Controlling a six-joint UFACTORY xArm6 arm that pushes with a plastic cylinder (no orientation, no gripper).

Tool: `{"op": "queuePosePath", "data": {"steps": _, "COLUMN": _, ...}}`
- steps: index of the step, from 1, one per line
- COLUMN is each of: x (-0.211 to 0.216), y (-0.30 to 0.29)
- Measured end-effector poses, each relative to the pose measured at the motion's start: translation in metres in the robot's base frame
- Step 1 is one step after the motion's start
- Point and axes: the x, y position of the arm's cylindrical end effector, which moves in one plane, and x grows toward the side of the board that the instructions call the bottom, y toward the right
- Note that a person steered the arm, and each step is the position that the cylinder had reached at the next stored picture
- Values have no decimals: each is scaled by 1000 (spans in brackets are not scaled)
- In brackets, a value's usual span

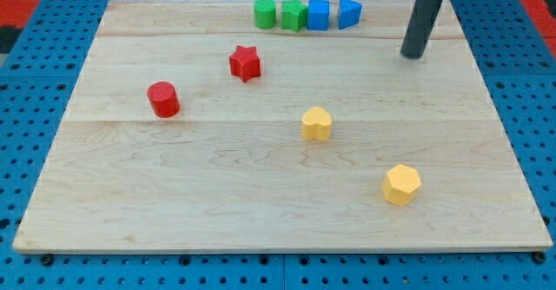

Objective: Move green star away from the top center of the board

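A: Report the work surface.
B: The wooden board (278, 194) lies on a blue pegboard (35, 29). The rod (421, 21) enters from the view's top, at about 1 o'clock from the board's centre. My tip (412, 56) sits on bare wood — apart from every block, touching nothing.

A: Locate the task item.
B: The green star (294, 16) stands at 12 o'clock, in a row along the top edge. At its 9 o'clock is the green cylinder (265, 13); at its 3 o'clock the blue cube (319, 15), then a blue block (349, 12) of uncertain shape. The star appears to touch both neighbours. My tip is at the row's 4 o'clock, near the blue block.

A: Remaining blocks?
B: Yellow hexagon (401, 184) at 5 o'clock; yellow block (317, 123) near centre; red star (245, 62) at 11 o'clock; red cylinder (162, 99) at 9 o'clock — all well apart.
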Motion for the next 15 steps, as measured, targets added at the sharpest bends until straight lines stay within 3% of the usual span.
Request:
{"op": "queuePosePath", "data": {"steps": 1, "x": -74, "y": 10}}
{"op": "queuePosePath", "data": {"steps": 2, "x": -94, "y": 1}}
{"op": "queuePosePath", "data": {"steps": 4, "x": -87, "y": -119}}
{"op": "queuePosePath", "data": {"steps": 6, "x": -48, "y": -201}}
{"op": "queuePosePath", "data": {"steps": 10, "x": -62, "y": -271}}
{"op": "queuePosePath", "data": {"steps": 12, "x": -29, "y": -370}}
{"op": "queuePosePath", "data": {"steps": 14, "x": 14, "y": -405}}
{"op": "queuePosePath", "data": {"steps": 15, "x": 7, "y": -393}}
